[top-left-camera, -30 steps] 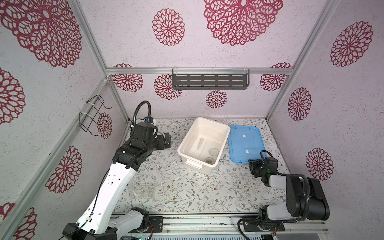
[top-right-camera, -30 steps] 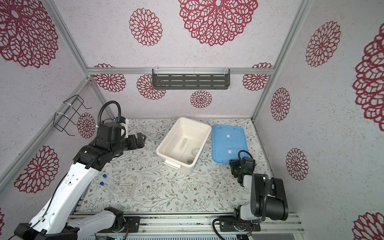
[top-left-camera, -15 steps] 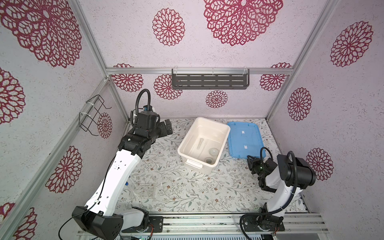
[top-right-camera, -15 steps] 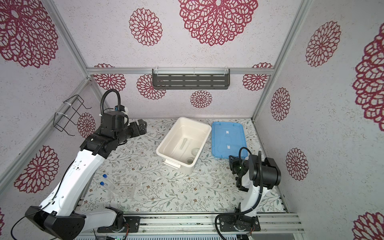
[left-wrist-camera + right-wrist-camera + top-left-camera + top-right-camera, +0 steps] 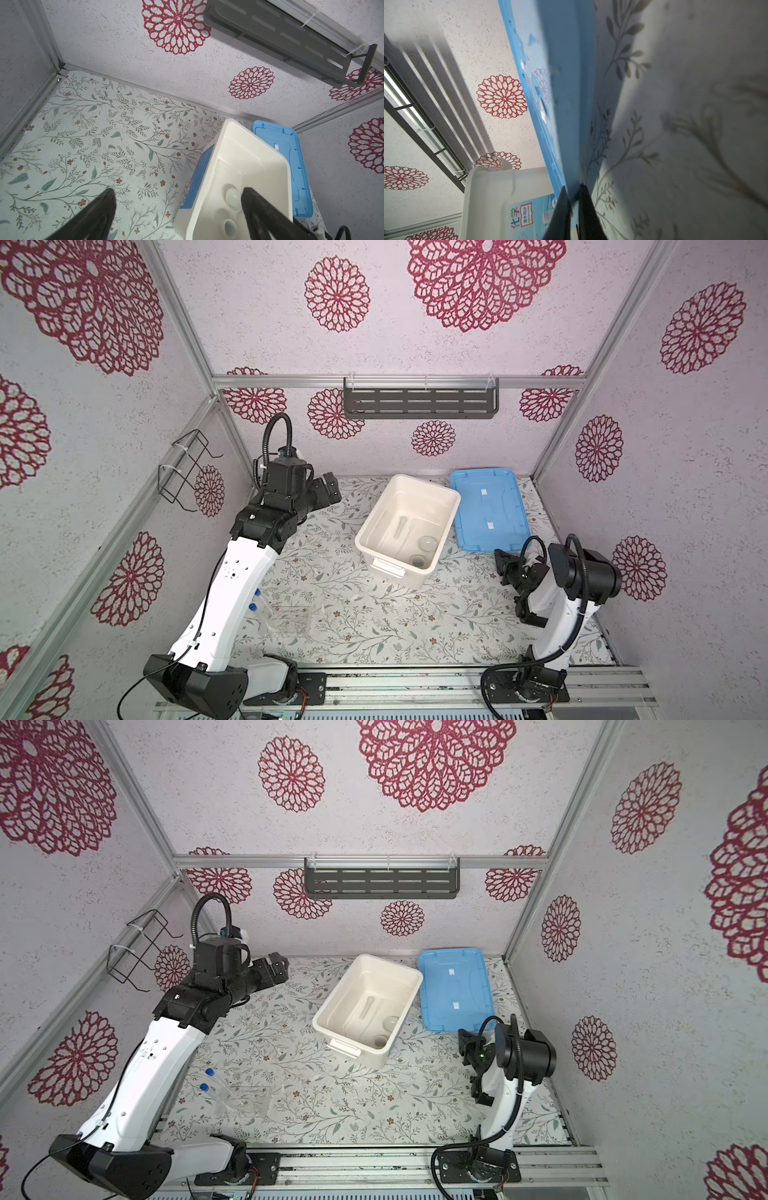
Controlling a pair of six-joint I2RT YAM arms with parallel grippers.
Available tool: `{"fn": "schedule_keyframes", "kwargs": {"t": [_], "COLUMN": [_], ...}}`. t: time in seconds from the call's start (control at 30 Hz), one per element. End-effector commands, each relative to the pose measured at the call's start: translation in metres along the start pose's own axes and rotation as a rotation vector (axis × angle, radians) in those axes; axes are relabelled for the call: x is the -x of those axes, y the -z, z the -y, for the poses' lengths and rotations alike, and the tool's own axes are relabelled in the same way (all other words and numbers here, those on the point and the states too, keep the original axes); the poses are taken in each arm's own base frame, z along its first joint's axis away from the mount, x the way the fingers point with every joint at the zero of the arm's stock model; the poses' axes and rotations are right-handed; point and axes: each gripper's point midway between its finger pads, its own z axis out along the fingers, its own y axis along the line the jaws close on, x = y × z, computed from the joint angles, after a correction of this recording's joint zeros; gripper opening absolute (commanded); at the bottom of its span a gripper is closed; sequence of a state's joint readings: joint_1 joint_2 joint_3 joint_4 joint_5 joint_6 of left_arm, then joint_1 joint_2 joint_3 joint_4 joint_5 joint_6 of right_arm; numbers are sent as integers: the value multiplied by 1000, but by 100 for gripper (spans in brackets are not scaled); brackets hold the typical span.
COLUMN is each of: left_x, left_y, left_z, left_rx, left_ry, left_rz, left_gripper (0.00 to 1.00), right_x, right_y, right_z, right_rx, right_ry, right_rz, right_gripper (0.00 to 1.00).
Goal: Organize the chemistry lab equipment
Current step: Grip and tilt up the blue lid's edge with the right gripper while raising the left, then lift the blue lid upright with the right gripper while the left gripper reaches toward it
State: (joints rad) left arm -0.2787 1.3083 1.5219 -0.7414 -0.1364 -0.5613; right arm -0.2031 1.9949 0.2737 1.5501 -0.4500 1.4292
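1. Left gripper (image 5: 330, 491) (image 5: 277, 969): raised over the mat, left of the white tub (image 5: 379, 506) and towards the back wall. Jaws were spread wide and empty. In the left wrist view its two dark fingers (image 5: 97, 209) stood far apart, with the tub's long side between them.

2. Blue-capped tubes (image 5: 210, 1073) (image 5: 257, 592): two, clear, lying slanted on the mat well left of the tub and nearer the front rail. Their far ends reached the clear rack (image 5: 249, 1098) (image 5: 291, 620). Whether they sat in it could not be told.

3. Clear rack: on the mat just right of the tubes, left of the tub's front corner and apart from it.

4. White tub: open, set at an angle. Contents:
 - pestle (image 5: 402, 526) (image 5: 368, 1006), lying flat on the floor of the tub;
 - larger bowl (image 5: 428, 543) (image 5: 233, 199), against the right wall;
 - smaller bowl (image 5: 417, 561) (image 5: 229, 226), in the front corner, just beside the larger.

5. Blue lid (image 5: 490, 510) (image 5: 453, 990): just right of the tub, alongside its right wall.

6. Right gripper (image 5: 503, 558) (image 5: 573, 187): right of the tub, at the lid's front edge. Jaws were closed, and the right wrist view showed the lid's thin rim pinched between them.
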Motion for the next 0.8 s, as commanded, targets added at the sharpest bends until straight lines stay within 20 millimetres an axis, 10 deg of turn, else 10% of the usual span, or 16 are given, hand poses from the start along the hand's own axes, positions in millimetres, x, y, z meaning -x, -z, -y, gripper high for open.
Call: {"fn": "schedule_keyframes", "kwargs": {"t": [0.0,0.43,0.77], "left_x": [5,-15,-78], "left_y": [12,2,9], "left_z": [-1,33,166], "left_rx": [-15,-199,-517], "left_ry": [7,38,-178], "left_rz": [12,-66,-199], "left_gripper": [97,98,97], "right_x": [-3,-9,-9], "right_y": [8,45,83], "right_z": [-20,-39,-63], "right_rx": [46,-15,-180], "right_ry": [91,170,244], "right_rz": [-5,33,71], "right_gripper": [9,9,6]}}
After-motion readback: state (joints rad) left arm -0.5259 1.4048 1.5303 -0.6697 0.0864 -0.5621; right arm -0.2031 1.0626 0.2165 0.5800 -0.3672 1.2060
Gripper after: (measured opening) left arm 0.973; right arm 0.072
